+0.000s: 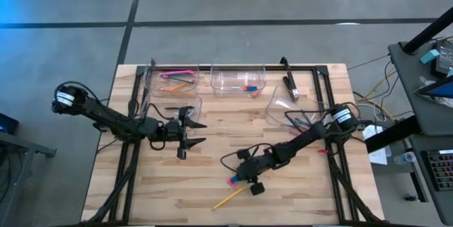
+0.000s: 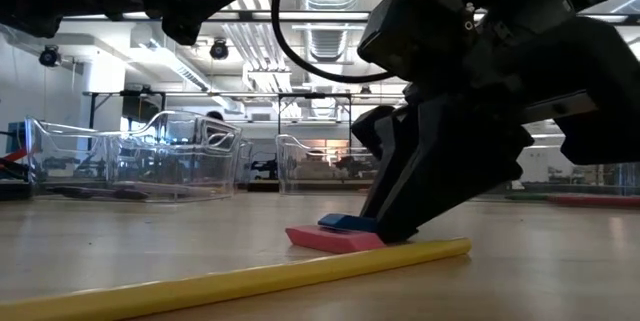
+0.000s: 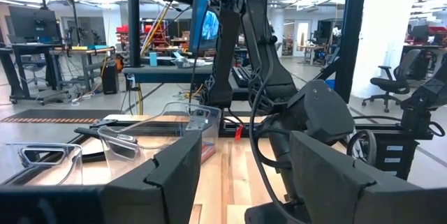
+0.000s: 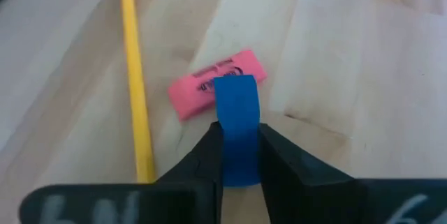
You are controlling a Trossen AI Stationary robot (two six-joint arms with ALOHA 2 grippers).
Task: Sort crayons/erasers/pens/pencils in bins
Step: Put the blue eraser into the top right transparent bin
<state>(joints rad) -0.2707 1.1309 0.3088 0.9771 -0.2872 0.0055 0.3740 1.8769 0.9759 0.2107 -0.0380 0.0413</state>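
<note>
A blue eraser (image 4: pixel 236 112) sits between the fingers of my right gripper (image 4: pixel 237 144), which is shut on it near the table's front middle (image 1: pixel 242 177). Its far end lies over a pink eraser (image 4: pixel 209 84) that rests flat on the wood. A yellow pencil (image 4: pixel 136 77) lies on the table just beside them (image 1: pixel 228 199). Clear bins stand toward the far edge: one holds pencils (image 1: pixel 171 78), one small pieces (image 1: pixel 237 80). My left gripper (image 1: pixel 198 133) hovers open at the left middle, touching nothing. My right gripper pinches the blue eraser by its two long sides (image 4: pixel 237 151) between its two fingers. The fingers slant down from the table's right and far side and lie along the eraser. The eraser's free end (image 2: pixel 345 222) rests on top of the pink eraser.
A third clear bin (image 1: pixel 173 107) stands by the left gripper and a fourth (image 1: pixel 290 105) sits tilted at the right. A black metal frame (image 1: pixel 311 68) borders the table, with a dark fixture (image 1: pixel 290 85) at the far right. Bare wood lies at the front left.
</note>
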